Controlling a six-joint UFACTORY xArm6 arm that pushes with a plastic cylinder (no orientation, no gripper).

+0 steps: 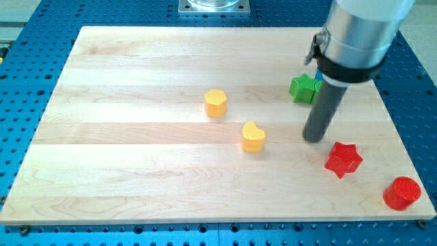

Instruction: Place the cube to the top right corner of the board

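My tip (314, 139) rests on the wooden board (136, 171) at the view's right. A green star-shaped block (303, 88) lies just above it and slightly left. A sliver of a blue block (318, 72) shows beside the green block, mostly hidden behind my arm; its shape cannot be made out. A red star-shaped block (343, 159) lies just below and right of the tip.
A yellow block (216, 103) sits near the board's middle, and a yellow heart-shaped block (253, 137) lies below and right of it. A red cylinder (401, 193) stands at the board's bottom right corner. A blue perforated table (416, 82) surrounds the board.
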